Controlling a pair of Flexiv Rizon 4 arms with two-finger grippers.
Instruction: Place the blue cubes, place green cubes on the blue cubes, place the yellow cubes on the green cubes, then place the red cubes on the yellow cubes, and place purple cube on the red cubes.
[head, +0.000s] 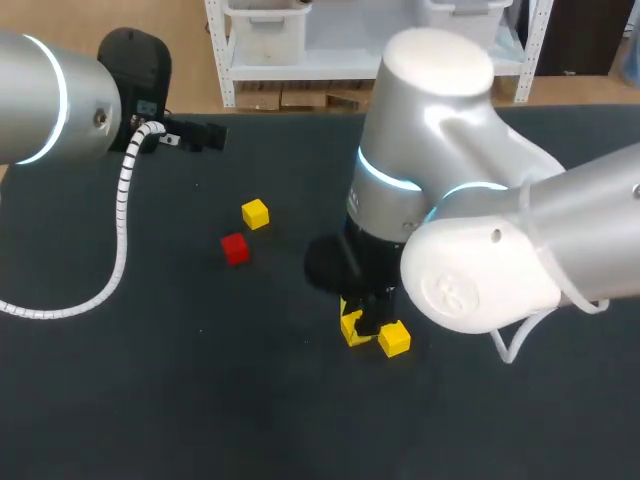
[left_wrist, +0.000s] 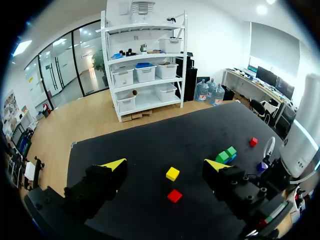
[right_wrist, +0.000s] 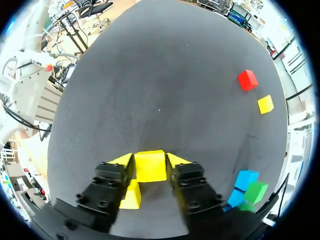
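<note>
Two fingers of our right gripper (right_wrist: 150, 160) are clamped from both sides on a yellow cube (right_wrist: 150, 167) down at the table (head: 200, 400), with a second yellow cube (right_wrist: 131, 196) just beside it. Our left gripper (left_wrist: 165, 167) hangs with its fingers apart, holding nothing. We judge the yellow step is in hand, and the next move calls for lifting clear of that neighbour and carrying over to the green cubes (right_wrist: 256, 191) by the blue cubes (right_wrist: 245, 179).

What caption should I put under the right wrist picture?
Right gripper holds a yellow cube between its fingers, a second yellow cube close beside.
</note>
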